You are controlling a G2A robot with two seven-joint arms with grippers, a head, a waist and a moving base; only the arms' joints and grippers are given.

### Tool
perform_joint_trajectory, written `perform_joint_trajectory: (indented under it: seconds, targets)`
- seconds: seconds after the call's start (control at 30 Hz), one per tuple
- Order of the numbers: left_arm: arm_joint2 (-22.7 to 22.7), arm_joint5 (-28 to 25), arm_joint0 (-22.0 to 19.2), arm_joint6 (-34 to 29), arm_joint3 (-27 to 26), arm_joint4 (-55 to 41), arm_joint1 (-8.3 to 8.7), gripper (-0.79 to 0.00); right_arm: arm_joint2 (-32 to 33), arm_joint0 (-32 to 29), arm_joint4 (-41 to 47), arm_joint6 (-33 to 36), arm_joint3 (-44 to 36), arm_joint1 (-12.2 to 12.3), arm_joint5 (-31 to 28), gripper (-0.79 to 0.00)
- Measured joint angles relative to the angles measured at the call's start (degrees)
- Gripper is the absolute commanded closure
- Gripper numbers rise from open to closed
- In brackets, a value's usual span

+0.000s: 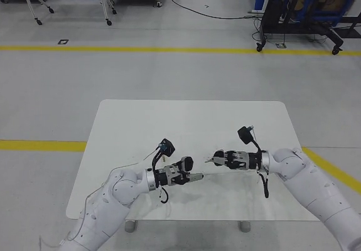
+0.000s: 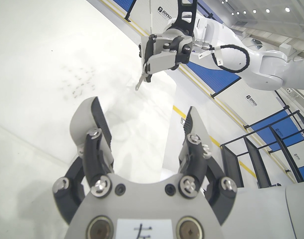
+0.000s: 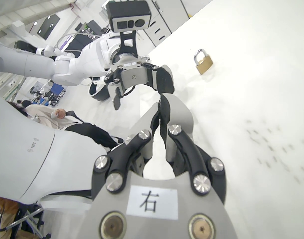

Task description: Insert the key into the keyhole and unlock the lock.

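Padlock [image 3: 204,62], brass body with steel shackle, is seen resting on the white table [image 1: 167,119]. Viewed from the right wrist it lies beyond the left gripper [image 3: 143,98], well apart from both grippers. Left gripper is held over the table's near half, left of centre, with jaws spread wide and dark pads [image 2: 100,119] facing each other across the gap. It is pointed toward the right gripper [image 1: 211,160]; the two tips are near each other but not touching. Key [image 2: 140,82] is seen from the left wrist sticking out of the right gripper's fingers, blade angled down toward the table and off the surface. Right gripper is clamped on the key's head, fingers pressed together in the right wrist view. Faint scuff marks [image 3: 274,145] are noted on the table top.
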Motion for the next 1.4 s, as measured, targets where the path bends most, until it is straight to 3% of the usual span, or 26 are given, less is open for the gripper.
perform_joint_trajectory:
  seconds: [0.1, 0.23, 0.47, 0.57, 0.77, 0.83, 0.93, 1.17, 1.27, 1.4]
  targets:
    - [-1.7, 1.9, 1.1, 2.7, -3.1, 4.9, 0.48, -0.785, 1.9, -1.7, -0.2, -3.6, 0.4, 0.3, 0.0, 0.0]
    - [-3.8, 7.4, 3.2, 3.3, -9.3, 14.3, 1.29, -0.785, 1.9, -1.7, -0.2, -3.4, 0.4, 0.3, 0.0, 0.0]
    - [-5.8, 27.1, 7.0, -5.3, -21.1, 35.5, 2.29, -0.785, 1.9, -1.7, -0.2, -3.4, 0.4, 0.3, 0.0, 0.0]
    - [-5.6, 34.4, 6.5, -8.5, -20.9, 35.0, 1.84, -0.782, 1.9, -1.7, -0.2, -3.4, 0.4, 0.3, 0.0, 0.0]
    - [-2.3, 45.3, 1.2, -9.5, -11.8, 33.3, 0.14, -0.6, 1.9, -1.7, -0.2, -3.4, 0.4, 0.3, 0.0, 0.0]
    - [-1.4, 46.6, -0.1, -9.4, -9.5, 31.8, -0.36, -0.489, 1.9, -1.7, -0.2, -3.4, 0.4, 0.3, 0.0, 0.0]
    - [-0.8, 47.9, -2.0, -8.4, -6.0, 29.8, -1.03, -0.388, 1.9, -1.7, -0.2, -3.4, 0.4, 0.3, 0.0, 0.0]
    - [0.8, 48.4, -4.1, -8.0, -2.2, 28.9, -1.96, -0.286, 1.9, -1.7, -0.2, -3.4, 0.4, 0.3, 0.0, 0.0]
    - [1.2, 48.3, -4.2, -8.4, -2.0, 29.1, -2.12, 0.0, 1.9, -1.7, -0.2, -3.4, 0.4, 0.3, 0.0, 0.0]
    - [1.5, 48.1, -3.9, -10.2, -2.6, 29.6, -2.16, 0.0, 1.9, -1.7, -0.2, -3.4, 0.4, 0.3, 0.0, 0.0]
